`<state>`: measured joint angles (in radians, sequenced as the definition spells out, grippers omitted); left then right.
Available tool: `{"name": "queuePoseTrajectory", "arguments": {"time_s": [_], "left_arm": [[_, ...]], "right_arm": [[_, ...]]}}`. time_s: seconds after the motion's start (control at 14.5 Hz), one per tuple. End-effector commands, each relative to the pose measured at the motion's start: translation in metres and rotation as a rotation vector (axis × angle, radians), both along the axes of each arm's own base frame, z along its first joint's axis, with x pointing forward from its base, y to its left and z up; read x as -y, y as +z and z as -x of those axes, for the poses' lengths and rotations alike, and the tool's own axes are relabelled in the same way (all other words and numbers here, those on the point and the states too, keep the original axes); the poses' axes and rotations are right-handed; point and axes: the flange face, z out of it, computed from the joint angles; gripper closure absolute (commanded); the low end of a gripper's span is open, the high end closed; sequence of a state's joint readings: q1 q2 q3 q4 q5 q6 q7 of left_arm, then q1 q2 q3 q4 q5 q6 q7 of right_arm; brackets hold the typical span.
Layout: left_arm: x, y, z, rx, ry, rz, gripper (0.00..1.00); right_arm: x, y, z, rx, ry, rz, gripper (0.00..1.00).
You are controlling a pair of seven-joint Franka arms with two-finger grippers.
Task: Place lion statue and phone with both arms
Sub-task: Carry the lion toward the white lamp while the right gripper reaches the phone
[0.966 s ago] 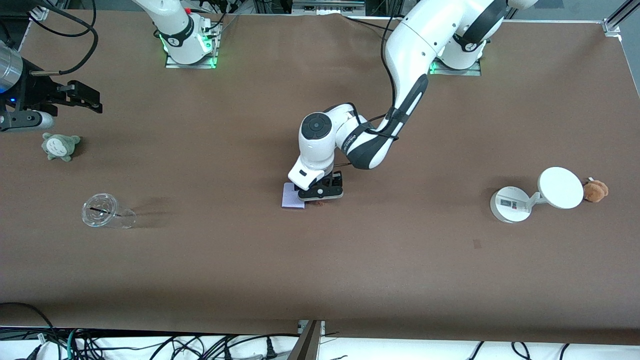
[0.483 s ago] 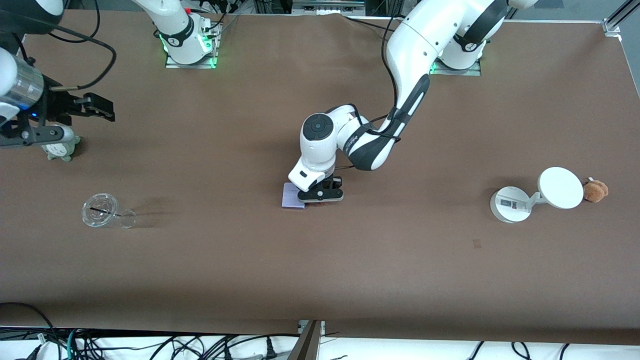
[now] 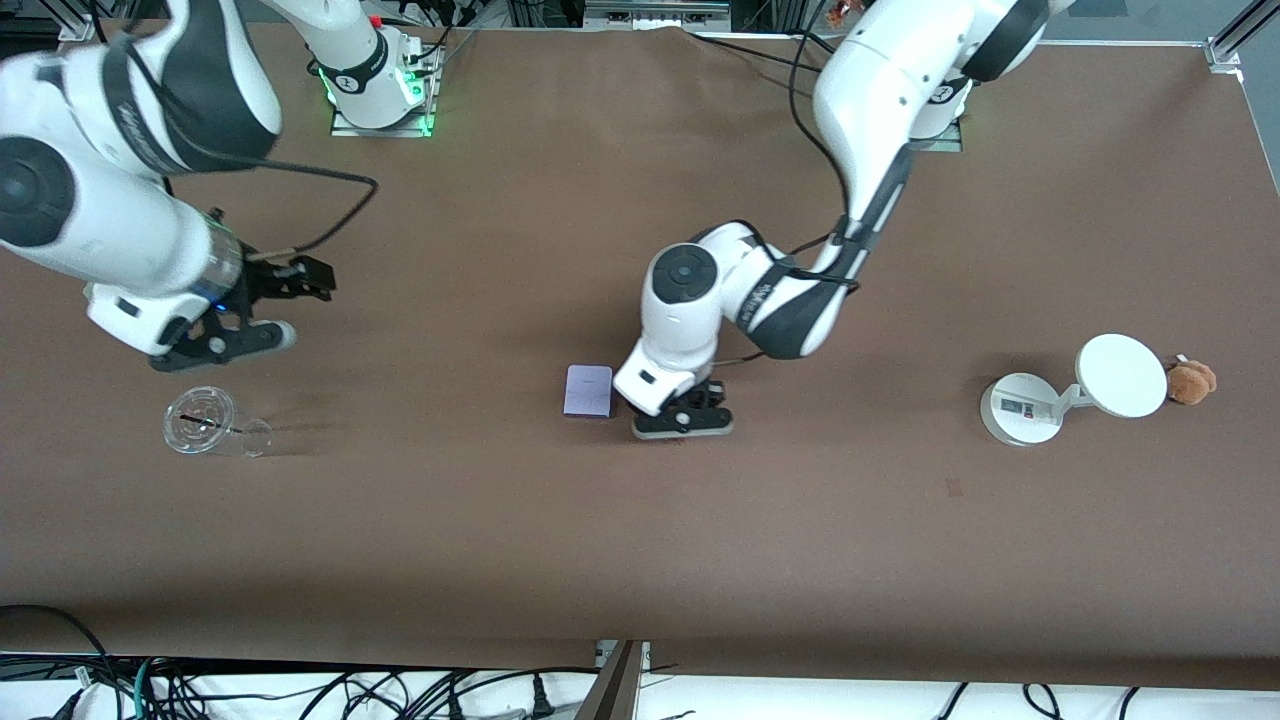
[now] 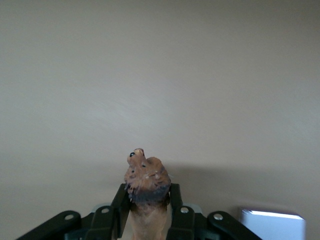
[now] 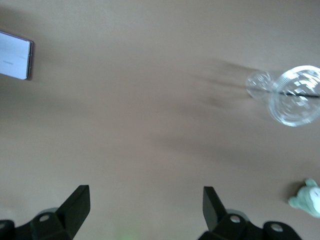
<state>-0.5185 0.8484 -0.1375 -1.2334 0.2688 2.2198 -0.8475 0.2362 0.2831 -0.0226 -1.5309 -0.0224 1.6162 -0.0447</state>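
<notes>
Two grippers carry the work. At centre frame of the front view, your left gripper is clamped on the lion statue, head poking out past the fingertips, so you can carry it clear of the table. Just beside it, toward the right arm's end, the phone lies flat on the table. At left of that frame, your right gripper hangs over bare table with jaws spread, probably readied for the phone, above the upright clear cup.
</notes>
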Motion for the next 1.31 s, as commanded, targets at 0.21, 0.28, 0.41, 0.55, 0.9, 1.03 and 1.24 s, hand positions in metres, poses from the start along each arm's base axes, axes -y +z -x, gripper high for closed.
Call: {"name": "queuePoseTrajectory", "arguments": {"time_s": [0.21, 0.28, 0.41, 0.55, 0.9, 1.03, 1.24], "left_arm": [[-0.112, 0.049, 0.020, -0.029, -0.067, -0.095, 1.00], [-0.137, 0.050, 0.020, -0.033, -0.076, -0.100, 1.00], [-0.178, 0.042, 0.022, -0.073, -0.148, -0.127, 1.00], [-0.213, 0.041, 0.025, -0.092, -0.121, -0.137, 1.00], [-0.318, 0.005, 0.032, -0.061, -0.183, -0.114, 1.00], [-0.349, -0.010, 0.028, -0.061, -0.230, -0.116, 1.00], [-0.379, -0.028, 0.027, -0.043, -0.214, -0.099, 1.00]], "right_arm": [[-0.040, -0.072, -0.025, -0.015, -0.044, -0.086, 0.00], [-0.052, -0.083, -0.027, -0.006, -0.091, -0.080, 0.00], [-0.079, -0.107, -0.028, 0.006, -0.179, -0.078, 0.00], [-0.119, -0.132, -0.025, 0.018, -0.248, -0.100, 0.00], [-0.232, -0.188, 0.008, 0.095, -0.392, -0.095, 0.00], [-0.264, -0.213, 0.022, 0.118, -0.416, -0.101, 0.00], [-0.297, -0.243, 0.039, 0.149, -0.429, -0.106, 0.00]]}}
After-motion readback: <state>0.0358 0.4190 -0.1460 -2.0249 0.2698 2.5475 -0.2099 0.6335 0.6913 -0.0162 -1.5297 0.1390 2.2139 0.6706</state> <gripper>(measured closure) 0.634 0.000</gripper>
